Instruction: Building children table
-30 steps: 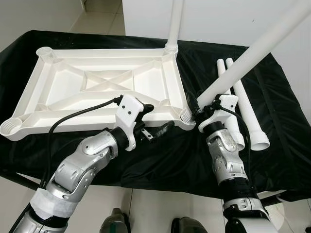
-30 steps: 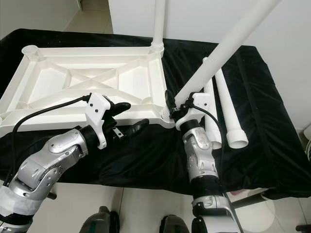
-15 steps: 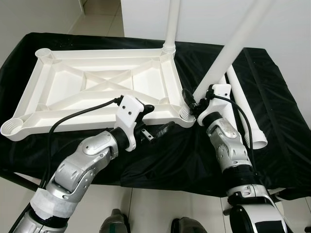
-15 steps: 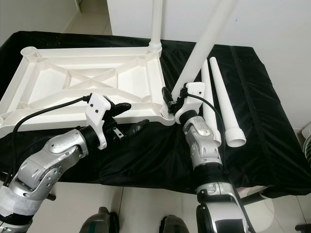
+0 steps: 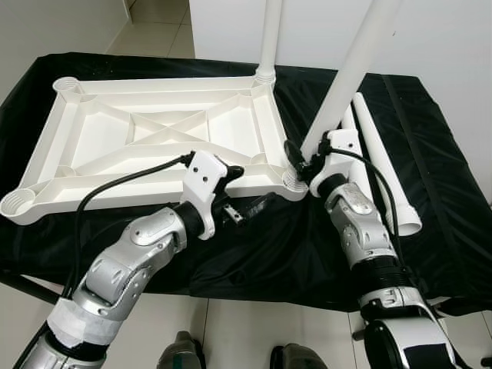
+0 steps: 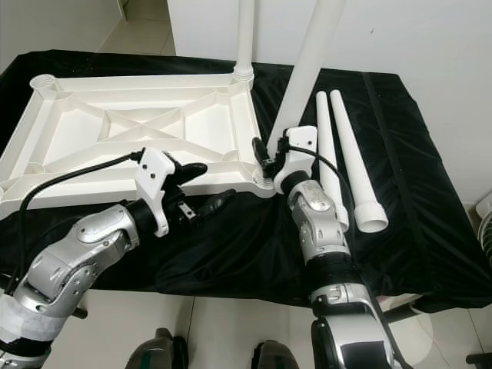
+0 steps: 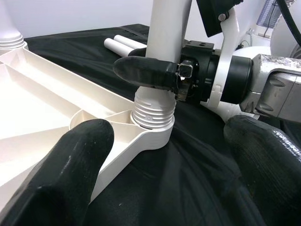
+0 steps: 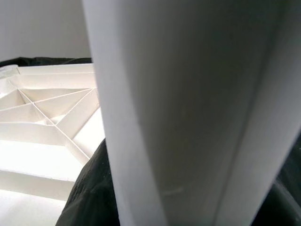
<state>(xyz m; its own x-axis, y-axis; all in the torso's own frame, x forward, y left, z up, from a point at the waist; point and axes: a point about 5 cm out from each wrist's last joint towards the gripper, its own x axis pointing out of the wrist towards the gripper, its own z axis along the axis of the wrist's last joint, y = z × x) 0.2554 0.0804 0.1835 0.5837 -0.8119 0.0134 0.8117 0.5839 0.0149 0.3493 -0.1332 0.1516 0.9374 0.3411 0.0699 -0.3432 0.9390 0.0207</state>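
The white top (image 5: pixel 154 146) lies upside down on the black desk (image 5: pixel 430 192). The right gripper (image 7: pixel 162 70) is clamped on a leg (image 5: pixel 350 77), whose threaded end sits in the near right corner socket. The right forearm reaches forward. The left gripper (image 5: pixel 246 192), fingers apart, hovers at the top's near edge, elbow bent.

Tabletop (image 5: pixel 154 138): white moulded plastic, smooth, showing a slight sheen. Legs (image 6: pixel 342 146): same white plastic, ribbed thread ends. Cloth (image 5: pixel 430 177): black fabric, matt, lying wrinkled.
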